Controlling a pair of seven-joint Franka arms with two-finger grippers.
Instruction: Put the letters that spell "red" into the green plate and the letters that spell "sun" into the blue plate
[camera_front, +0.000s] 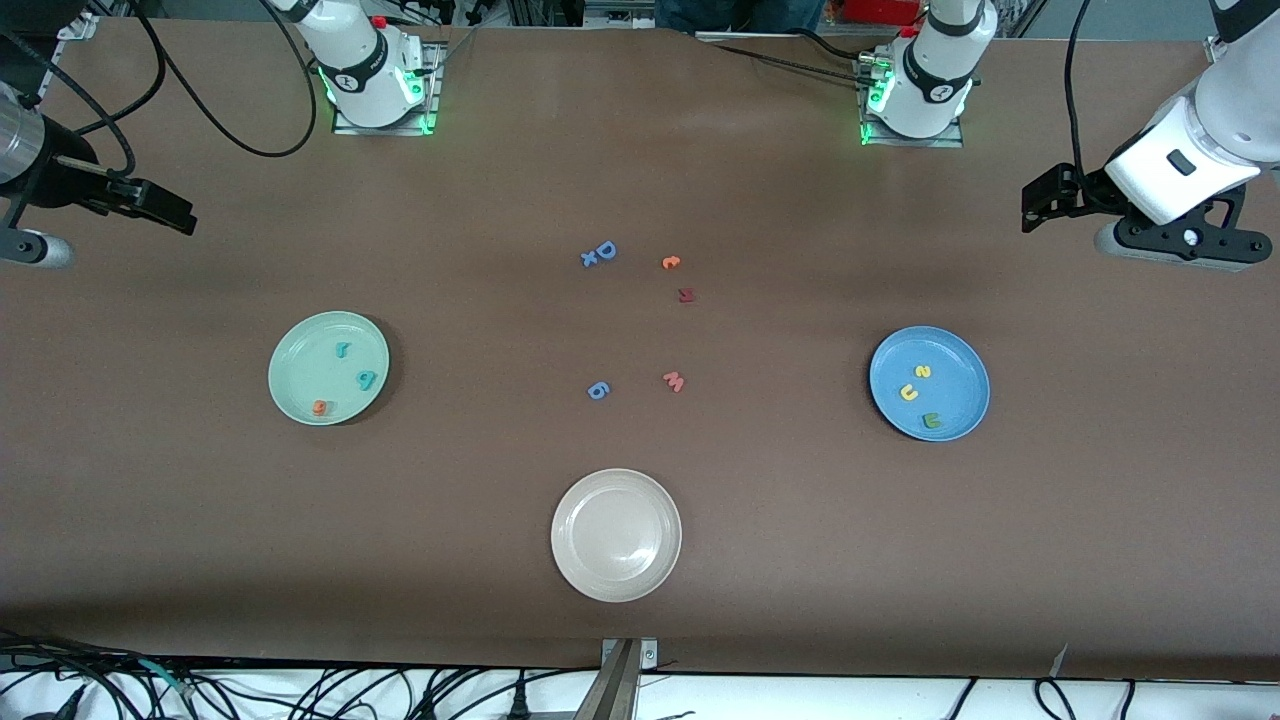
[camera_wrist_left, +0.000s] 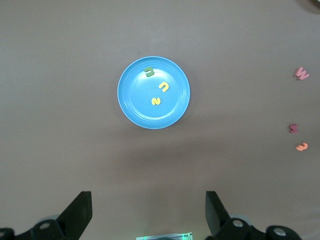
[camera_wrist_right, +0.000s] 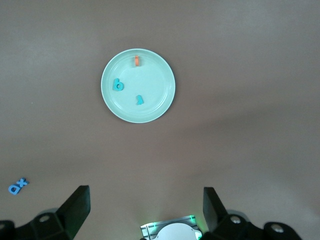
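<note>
The green plate (camera_front: 300, 365) lies toward the right arm's end and holds a teal "r" (camera_front: 342, 349), a teal "d" (camera_front: 369, 379) and an orange "e" (camera_front: 320, 407). Toward the left arm's end, the blue plate (camera_front: 960, 370) holds a yellow "s" (camera_front: 924, 372), a yellow "u" (camera_front: 908, 392) and a green "n" (camera_front: 931, 421). My right gripper (camera_front: 165, 207) hangs open and empty high over the table edge at its own end. The left gripper (camera_front: 1042, 198) is likewise open, empty and raised. Each wrist view shows its plate (camera_wrist_left: 137, 105) (camera_wrist_right: 155, 100) far below the open left gripper (camera_wrist_left: 148, 210) and right gripper (camera_wrist_right: 146, 207).
A beige-white plate (camera_front: 616, 535) sits nearest the front camera at mid-table. Loose letters lie in the middle: a blue "D" with a small "x" (camera_front: 600, 253), an orange "c" (camera_front: 671, 262), a dark red letter (camera_front: 686, 295), a pink "w" (camera_front: 674, 381) and a blue "6" (camera_front: 597, 390).
</note>
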